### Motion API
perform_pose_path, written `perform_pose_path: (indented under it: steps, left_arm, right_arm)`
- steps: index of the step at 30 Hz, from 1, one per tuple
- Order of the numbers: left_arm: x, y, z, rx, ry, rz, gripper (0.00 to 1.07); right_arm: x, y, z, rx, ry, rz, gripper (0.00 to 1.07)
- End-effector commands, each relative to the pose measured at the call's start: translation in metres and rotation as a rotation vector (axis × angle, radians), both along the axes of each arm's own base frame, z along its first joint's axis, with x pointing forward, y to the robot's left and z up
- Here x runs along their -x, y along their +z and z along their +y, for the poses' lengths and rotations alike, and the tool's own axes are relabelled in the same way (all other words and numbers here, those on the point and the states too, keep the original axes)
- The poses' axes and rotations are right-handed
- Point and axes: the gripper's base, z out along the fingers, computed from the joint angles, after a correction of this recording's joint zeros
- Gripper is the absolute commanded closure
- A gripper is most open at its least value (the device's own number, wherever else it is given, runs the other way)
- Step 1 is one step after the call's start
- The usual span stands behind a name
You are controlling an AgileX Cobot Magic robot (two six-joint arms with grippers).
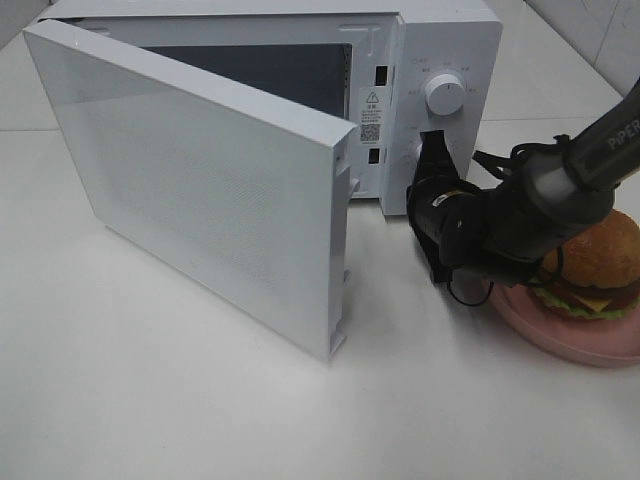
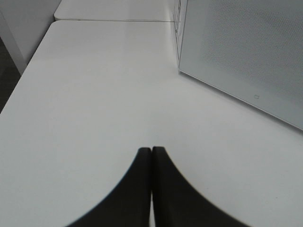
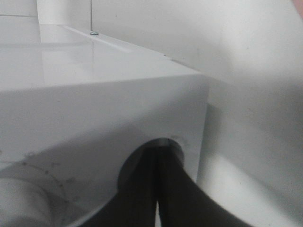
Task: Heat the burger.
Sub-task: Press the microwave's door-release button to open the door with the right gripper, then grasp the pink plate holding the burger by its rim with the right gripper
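Observation:
The burger (image 1: 600,262), with a golden-brown bun, lettuce and cheese, sits on a pink plate (image 1: 560,335) at the right, partly hidden by my right arm. A white microwave (image 1: 440,35) stands behind it with its door (image 1: 200,190) swung wide open. My right gripper (image 1: 432,142) is shut, holds nothing, and has its tips against the lower control on the microwave's panel; in the right wrist view the closed right gripper (image 3: 156,158) sits in a round recess. My left gripper (image 2: 151,150) is shut and empty above bare table.
An upper dial (image 1: 443,95) sits on the microwave's panel above my right gripper. The open door reaches far out over the white table (image 1: 150,400) on the left. In the left wrist view the door (image 2: 246,47) stands off to one side.

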Motion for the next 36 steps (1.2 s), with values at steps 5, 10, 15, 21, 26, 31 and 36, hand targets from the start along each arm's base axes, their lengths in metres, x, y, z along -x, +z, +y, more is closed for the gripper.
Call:
perform_pose_path:
  steps: [5, 10, 15, 21, 26, 31, 36]
  left_arm:
    - [0.002, 0.0, -0.001, 0.005, 0.0, -0.032, 1.06]
    - [0.002, 0.0, -0.001, 0.005, 0.0, -0.032, 1.06]
    - [0.002, 0.0, -0.001, 0.005, 0.0, -0.032, 1.06]
    - [0.002, 0.0, -0.001, 0.005, 0.0, -0.032, 1.06]
    - [0.002, 0.0, -0.001, 0.005, 0.0, -0.032, 1.06]
    - [0.002, 0.0, -0.001, 0.005, 0.0, -0.032, 1.06]
    - [0.002, 0.0, -0.001, 0.005, 0.0, -0.032, 1.06]
  right_arm:
    - [-0.005, 0.03, 0.005, 0.009, 0.086, -0.123, 1.07]
    - [0.009, 0.037, 0.002, 0.01, 0.129, -0.056, 1.07]
    - [0.021, 0.037, 0.0, 0.03, 0.179, -0.011, 1.07]
    - [0.032, 0.042, -0.002, 0.064, 0.244, 0.002, 1.05]
    - [0.039, 0.042, -0.003, 0.095, 0.298, -0.001, 1.03]
    - [0.042, 0.044, 0.007, 0.202, 0.494, -0.065, 1.01]
    - [0.045, 0.051, 0.021, 0.435, 0.774, -0.248, 0.99]
